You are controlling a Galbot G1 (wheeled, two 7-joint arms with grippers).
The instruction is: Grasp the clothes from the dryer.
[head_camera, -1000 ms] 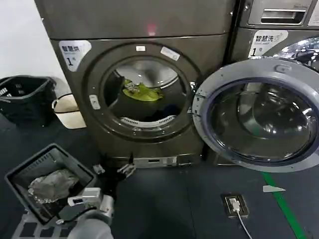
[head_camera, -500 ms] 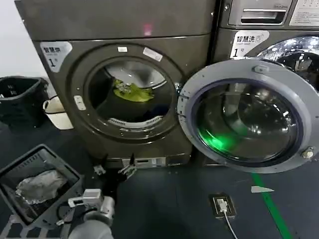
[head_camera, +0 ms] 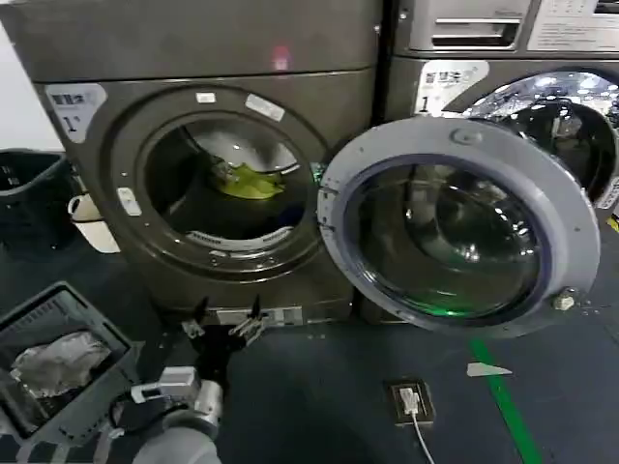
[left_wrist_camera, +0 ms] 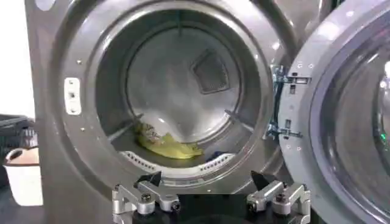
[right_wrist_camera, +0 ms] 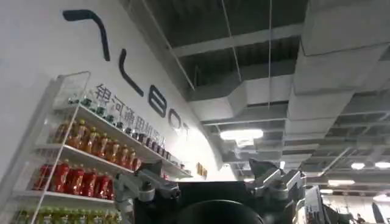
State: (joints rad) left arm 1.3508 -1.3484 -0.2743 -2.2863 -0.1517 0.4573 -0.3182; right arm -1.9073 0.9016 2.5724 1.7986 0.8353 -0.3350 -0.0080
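Observation:
The dryer [head_camera: 193,58] stands with its round door [head_camera: 580,222] swung open to the right. In the drum lies a lime yellow-green garment [head_camera: 247,182] [left_wrist_camera: 164,145], with a dark navy piece [left_wrist_camera: 216,157] at the drum's front lip. My left gripper [head_camera: 227,321] [left_wrist_camera: 207,179] is low in front of the porthole, below its rim and outside the drum. It is open and holds nothing. My right gripper [right_wrist_camera: 207,176] points up at the ceiling, open and empty.
A grey basket [head_camera: 92,324] with a pale grey-white cloth [head_camera: 58,356] sits on the floor at my left. A black basket [head_camera: 24,193] and a white pail [head_camera: 92,224] stand beside the dryer. A second machine [head_camera: 503,58] stands behind the door. A floor socket [head_camera: 411,401] lies at right.
The dryer, door and baskets have slid leftward in the head view. My left gripper stays low before the dryer, still open.

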